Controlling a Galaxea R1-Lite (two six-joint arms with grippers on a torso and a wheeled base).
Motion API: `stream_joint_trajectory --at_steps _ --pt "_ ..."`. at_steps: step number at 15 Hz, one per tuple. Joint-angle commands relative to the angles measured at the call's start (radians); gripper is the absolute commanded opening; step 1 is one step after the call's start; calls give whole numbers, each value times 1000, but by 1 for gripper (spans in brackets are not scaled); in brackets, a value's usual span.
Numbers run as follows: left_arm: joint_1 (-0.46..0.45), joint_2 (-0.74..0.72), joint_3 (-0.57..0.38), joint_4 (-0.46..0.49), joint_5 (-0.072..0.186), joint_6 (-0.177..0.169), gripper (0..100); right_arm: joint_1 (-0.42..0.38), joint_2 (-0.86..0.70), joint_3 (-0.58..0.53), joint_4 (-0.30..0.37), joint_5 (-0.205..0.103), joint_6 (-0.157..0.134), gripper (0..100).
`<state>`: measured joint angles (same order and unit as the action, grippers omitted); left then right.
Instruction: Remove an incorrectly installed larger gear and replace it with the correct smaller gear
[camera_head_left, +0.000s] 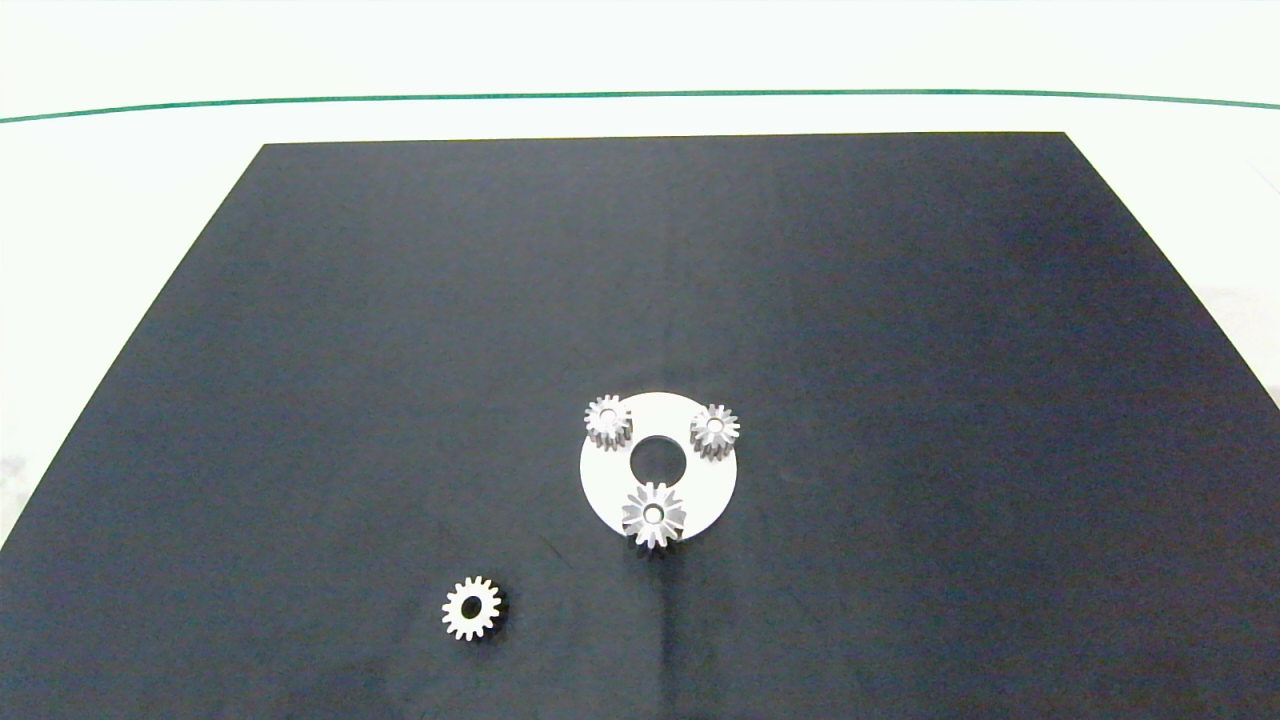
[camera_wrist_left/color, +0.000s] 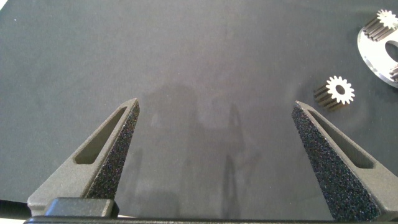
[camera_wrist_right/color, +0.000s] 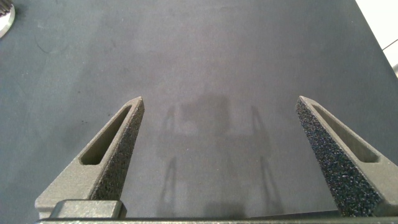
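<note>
1. Spread wide, the left claw (camera_wrist_left/color: 214, 109) hangs over bare black mat (camera_head_left: 400, 350) on the desk (camera_head_left: 120, 180), holding nothing; neither arm shows in the head view.
2. Equally wide apart, the fingers of the right claw (camera_wrist_right/color: 219, 104) hang over empty mat too, with only a sliver of the white ring plate (camera_head_left: 600, 480) at the edge of its view.
3. From the left claw outward, the smaller gear (camera_wrist_left/color: 339, 89) lies loose and flat on the mat, near the plate but apart from it, on the left arm's side.
4. On the plate sit 3 gears: 2 small blunt-toothed ones (camera_head_left: 608, 420) (camera_head_left: 715, 430) at the far side, and the larger gear (camera_head_left: 653, 515) at the near edge, its pointed teeth overhanging the rim.
5. The swap has not begun, I judge: the larger gear is in place and the smaller gear waits outside.
6. To do the removal well, a claw should come straight down over the larger gear, close across its teeth on 2 opposite sides, and lift vertically so it slides off whatever pin holds it without tilting or dragging the plate.
7. Keeping the fingers clear of the 2 small neighbours matters, since the gaps look narrow.
</note>
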<state>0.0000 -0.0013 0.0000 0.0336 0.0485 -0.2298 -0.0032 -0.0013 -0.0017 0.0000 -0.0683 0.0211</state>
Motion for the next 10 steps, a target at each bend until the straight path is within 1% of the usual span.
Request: stream_joint_trajectory --at_steps 1,10 --pt "0 1 0 0 1 -2 100 0 1 0 0 -1 0 100" --pt "0 1 0 0 1 -2 100 0 1 0 0 -1 0 100"
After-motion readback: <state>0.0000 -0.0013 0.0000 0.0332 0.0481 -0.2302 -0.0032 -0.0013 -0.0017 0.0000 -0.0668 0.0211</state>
